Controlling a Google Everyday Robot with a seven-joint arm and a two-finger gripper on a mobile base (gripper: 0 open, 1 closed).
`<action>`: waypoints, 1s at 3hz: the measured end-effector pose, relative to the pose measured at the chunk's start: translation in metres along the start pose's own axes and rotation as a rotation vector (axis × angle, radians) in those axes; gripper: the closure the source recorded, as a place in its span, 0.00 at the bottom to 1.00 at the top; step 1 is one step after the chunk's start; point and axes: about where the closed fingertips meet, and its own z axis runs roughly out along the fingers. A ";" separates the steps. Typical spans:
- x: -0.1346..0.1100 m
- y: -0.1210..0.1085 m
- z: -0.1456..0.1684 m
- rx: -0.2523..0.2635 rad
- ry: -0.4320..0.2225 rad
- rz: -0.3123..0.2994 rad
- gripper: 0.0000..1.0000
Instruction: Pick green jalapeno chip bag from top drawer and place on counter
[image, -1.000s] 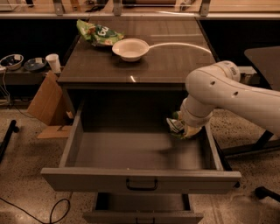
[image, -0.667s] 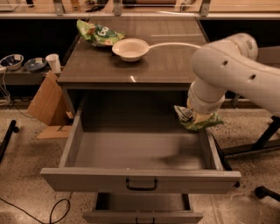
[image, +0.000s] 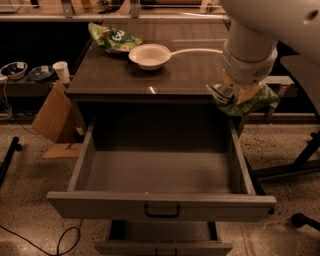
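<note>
Arm (image: 260, 30) angled down from upper right, gripper (image: 239, 92) clamped on green jalapeno chip bag (image: 257, 100), held above right wall of open top drawer (image: 160, 205), beside front right corner of desk (image: 190, 75). White bowl (image: 149, 55), larger green bag (image: 112, 37) on dark desk; speckled floor (image: 30, 200) below.

Dim; counter (image: 190, 75) glare; gripper (image: 234, 94), green jalapeno chip bag (image: 251, 103) shaded above top drawer (image: 160, 205).
</note>
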 end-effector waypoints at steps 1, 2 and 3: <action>0.005 -0.015 -0.064 0.033 0.116 0.000 1.00; -0.001 -0.045 -0.075 0.099 0.137 0.076 1.00; -0.016 -0.085 -0.054 0.158 0.046 0.222 1.00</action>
